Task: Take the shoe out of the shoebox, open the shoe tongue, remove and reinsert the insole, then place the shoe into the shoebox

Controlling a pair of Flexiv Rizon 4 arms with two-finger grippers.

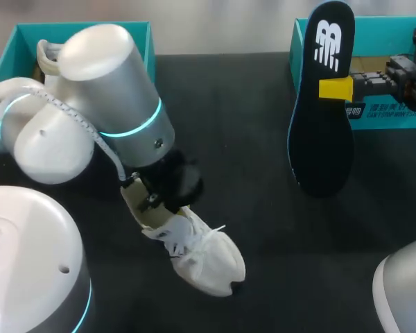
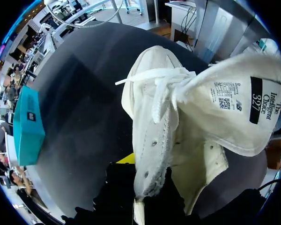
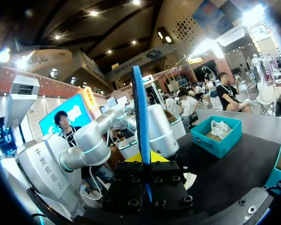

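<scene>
"Grippers first: what has the right gripper got?"

"Its yellow-tipped fingers are clamped on the dark, blue-edged foam insole. It stands nearly upright at the upper right of the head view, over the black table. I cannot tell whether its lower end touches."

"And the left gripper?"

"Closed on the rim of the white lace-up shoe, low in the middle of the frame, toe on the table and pointing lower right. The left wrist view shows the cream tongue pulled out beside the laces."

"Boxes?"

"A teal cardboard shoebox sits at the upper left, behind the left arm, with a second white shoe inside. Another teal box is behind the insole."
</scene>
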